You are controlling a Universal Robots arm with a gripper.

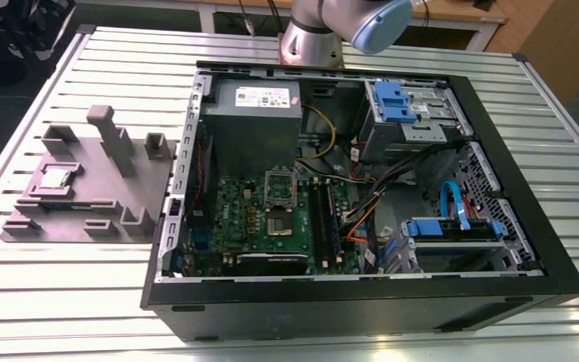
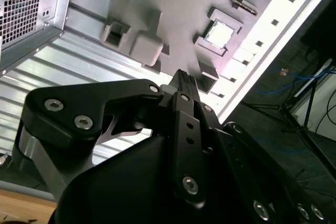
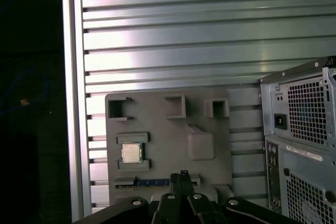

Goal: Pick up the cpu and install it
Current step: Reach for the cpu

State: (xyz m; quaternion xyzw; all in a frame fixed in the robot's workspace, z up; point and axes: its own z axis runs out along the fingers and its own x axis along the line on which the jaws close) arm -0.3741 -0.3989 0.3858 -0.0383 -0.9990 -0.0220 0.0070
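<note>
- So, exterior view: the cpu (image 1: 56, 178) lies flat, metal top up, in a square recess of the grey tray (image 1: 99, 200). The tray rests on the slatted table (image 1: 68, 302), at the exterior view's left of the open computer case (image 1: 370, 309). The recess keeps the chip square and level for a pick from above.
- Same view: the case lies on its side, so the motherboard (image 1: 254, 200) faces up and its socket (image 1: 280, 225) can be reached from overhead. The arm (image 1: 320, 30) comes in over the far edge of the case, with its gripper high up near the tray.
- Second wrist view: the gripper (image 2: 182, 74) has its fingers closed together with nothing between them. The cpu (image 2: 219, 34) sits beyond the tips in its recess, untouched.
- First wrist view: the gripper (image 3: 182, 173) looks down on the tray from well above. The cpu (image 3: 131, 152) lies off to one side of the fingertips, not beneath them — my judgement is that the pick is not yet begun.
</note>
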